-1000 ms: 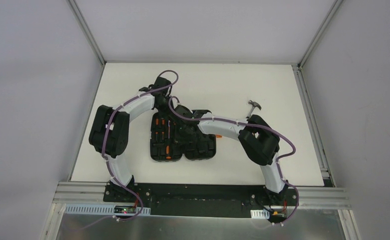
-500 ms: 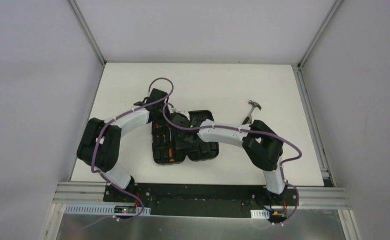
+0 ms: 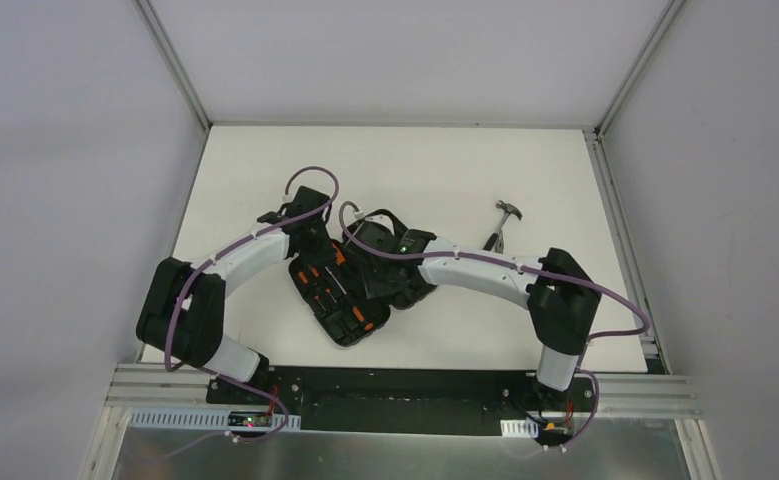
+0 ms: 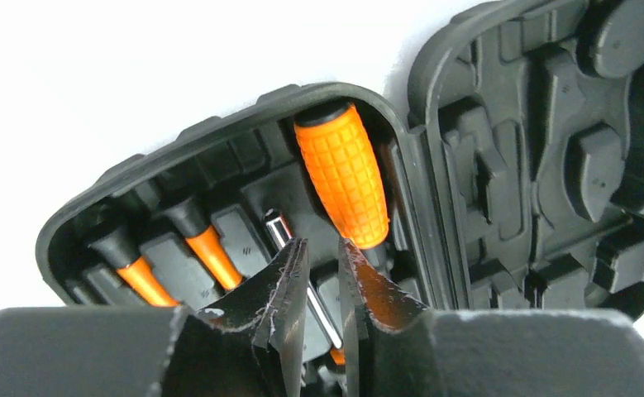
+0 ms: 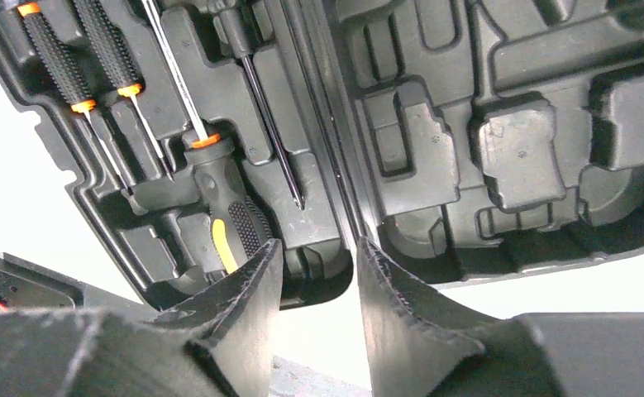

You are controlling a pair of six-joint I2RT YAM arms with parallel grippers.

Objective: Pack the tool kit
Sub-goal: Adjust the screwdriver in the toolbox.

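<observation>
Two halves of the tool case lie open and flat on the white table in the overhead view. The case sits askew near the front edge, with orange-handled tools seated in its left half. The left gripper hangs low over its far end and the right gripper over its near end. The hammer lies on the table well apart to the right, not yet packed. In the left wrist view the left gripper has its jaws only a little apart. A bright metal shaft lies in the tray below the gap and seems not to be pinched. Beside it sit a fat orange handle and two small screwdrivers in their slots. In the right wrist view the right gripper has its jaws partly open with nothing between them. They straddle the hinge line at the case's near edge, beside a black-and-yellow screwdriver. The step looks like handling the tool case with both grippers. To do that well, both arms should move with care so the fingers do not snag a tool. The right arm, being nearer, should later take the hammer by its handle. No brand, label or writing can be read anywhere.
</observation>
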